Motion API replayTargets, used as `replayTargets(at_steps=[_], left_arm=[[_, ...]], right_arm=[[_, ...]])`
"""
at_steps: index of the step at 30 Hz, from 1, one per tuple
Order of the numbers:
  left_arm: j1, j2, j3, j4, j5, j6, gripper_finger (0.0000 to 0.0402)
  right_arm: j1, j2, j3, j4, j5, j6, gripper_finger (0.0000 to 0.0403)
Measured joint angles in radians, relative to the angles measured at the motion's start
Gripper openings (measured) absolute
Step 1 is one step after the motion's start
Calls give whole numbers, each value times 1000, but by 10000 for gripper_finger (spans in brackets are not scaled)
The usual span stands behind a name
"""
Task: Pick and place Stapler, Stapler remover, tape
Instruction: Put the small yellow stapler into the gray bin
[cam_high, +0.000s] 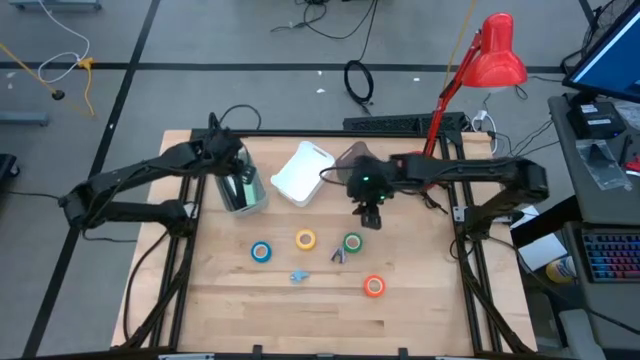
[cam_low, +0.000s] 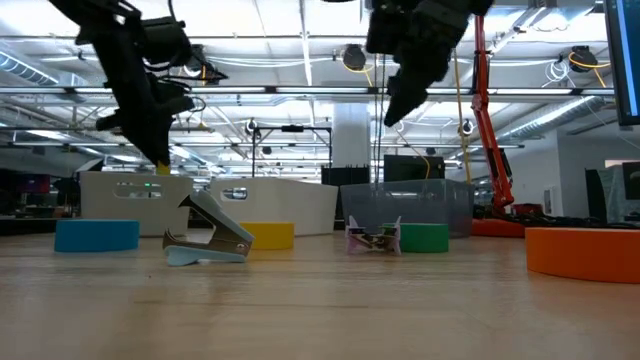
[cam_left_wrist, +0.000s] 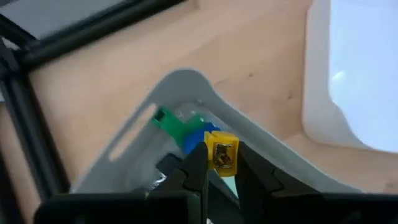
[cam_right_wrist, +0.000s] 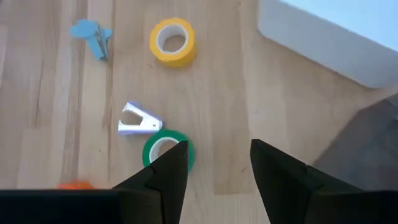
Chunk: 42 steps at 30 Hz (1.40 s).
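High view | green tape roll (cam_high: 352, 242) lies flat on desk (cam_high: 420, 310); looks light and stiff, best pinched across its rim | right claw (cam_high: 371, 218) hovers high above the desk, fingers parted, empty | left claw (cam_left_wrist: 214, 163) pinches yellow stapler (cam_left_wrist: 221, 154) over clear bin (cam_high: 238, 190).

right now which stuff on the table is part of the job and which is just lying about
Job: blue tape, yellow tape, green tape, orange tape, blue remover, purple remover, yellow item in left hand, clear bin, white bin.

Lying about: red lamp, keyboard.
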Motion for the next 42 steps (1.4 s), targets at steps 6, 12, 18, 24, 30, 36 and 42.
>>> replayTargets(at_steps=[6,12,18,24,30,36,42], left_arm=[[66,164,101,-94,6,132,50],[103,309,194,-170,6,222,50],[108,416,256,-236,9,269,50],[104,472,271,-285,-17,313,50],[104,498,271,-319,-17,325,50],[104,500,271,-308,-10,362,63],[104,500,271,-308,-9,371,113]], right_arm=[[-9,-223,-242,219,0,55,168],[-12,-453,-473,445,0,144,165],[-16,-645,-636,589,0,245,166],[-16,-765,-707,637,0,296,166],[-16,-801,-713,637,3,300,165],[-16,-803,-713,637,27,297,167],[-16,-802,-713,637,27,297,164]])
